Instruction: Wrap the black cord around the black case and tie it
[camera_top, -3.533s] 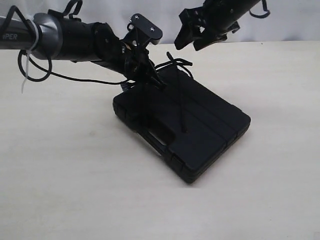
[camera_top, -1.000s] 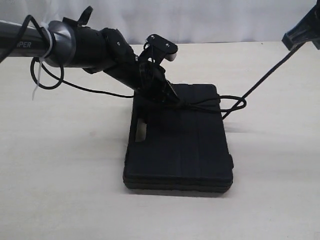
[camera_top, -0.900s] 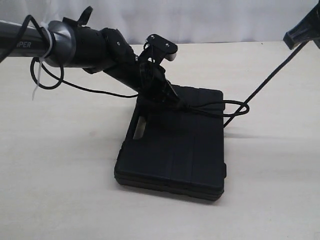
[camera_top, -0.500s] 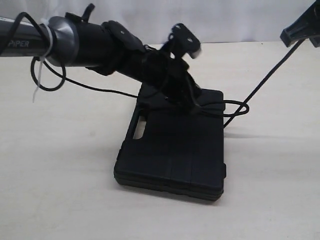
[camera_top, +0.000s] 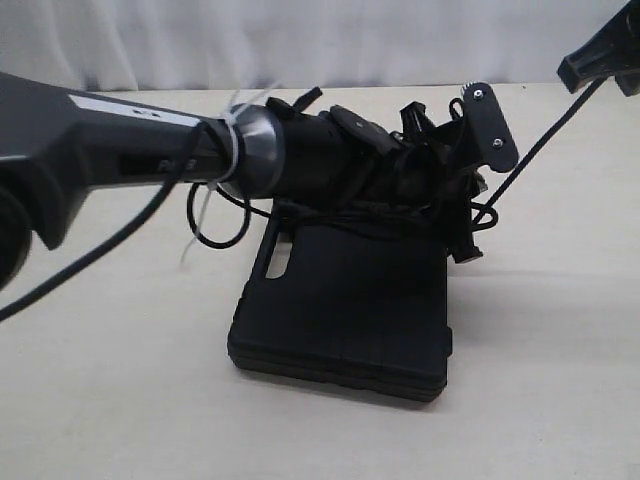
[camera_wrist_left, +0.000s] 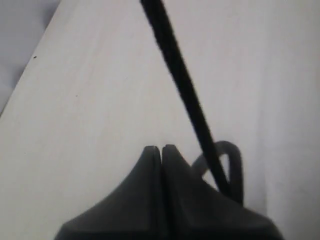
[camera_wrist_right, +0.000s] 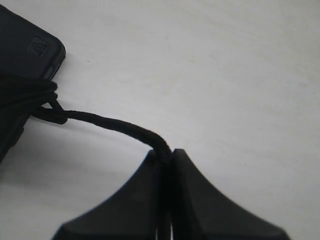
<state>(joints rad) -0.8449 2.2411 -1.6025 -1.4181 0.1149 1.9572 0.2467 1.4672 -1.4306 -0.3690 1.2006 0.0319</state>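
Note:
The black case (camera_top: 340, 310) lies flat on the table, its handle cutout (camera_top: 277, 262) toward the left. The black cord (camera_top: 541, 148) is bunched along the case's far edge and runs taut up to my right gripper (camera_top: 600, 62) at the top right corner. In the right wrist view that gripper (camera_wrist_right: 166, 151) is shut on the cord (camera_wrist_right: 110, 125), with the case corner (camera_wrist_right: 25, 50) beyond it. My left arm reaches across the case's far edge, and its gripper (camera_top: 463, 248) sits at the far right corner. The left gripper (camera_wrist_left: 160, 148) is shut on nothing; the cord (camera_wrist_left: 185, 85) and a small loop (camera_wrist_left: 233, 160) pass beside it.
A glossy robot cable (camera_top: 215, 215) with a white zip tie (camera_top: 233, 132) hangs off the left arm just left of the case. The beige table (camera_top: 130, 400) spreads all around, with a pale curtain (camera_top: 300, 40) behind it.
My left arm has swung right along the case's far edge to its right corner. The case turned slightly a second ago and then stayed put. The right gripper keeps the cord taut.

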